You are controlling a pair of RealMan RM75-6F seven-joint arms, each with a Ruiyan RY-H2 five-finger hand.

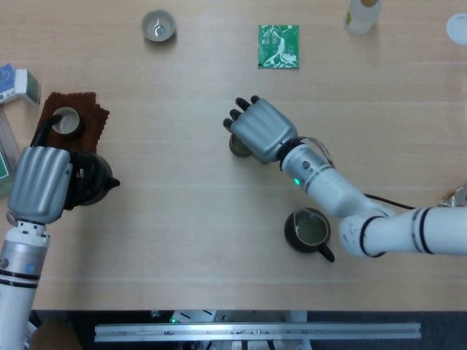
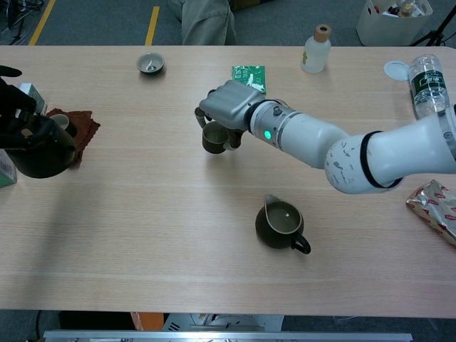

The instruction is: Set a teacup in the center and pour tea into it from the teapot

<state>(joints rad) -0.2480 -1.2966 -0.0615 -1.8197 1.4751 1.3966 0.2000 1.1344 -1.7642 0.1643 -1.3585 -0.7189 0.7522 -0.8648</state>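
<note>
1. Near the middle of the surface (image 2: 142, 214), the right hand (image 2: 226, 105) has its fingers wrapped around a teacup (image 2: 212, 138).
2. At the left edge, the left hand (image 1: 40, 182) grips the teapot (image 2: 39, 146).

Near table centre: teacup (image 2: 211, 138), held in right hand (image 1: 260, 132). Nearer the front edge, right of centre: pitcher (image 2: 280, 225), apart from the cup. Far left: teapot (image 2: 39, 148) in left hand (image 1: 40, 182), just in front of cloth (image 1: 91, 118) bearing a second cup (image 1: 65, 121). Along back edge, left to right: small bowl (image 2: 150, 63), packet (image 2: 249, 74), bottle (image 2: 315, 49).
</note>
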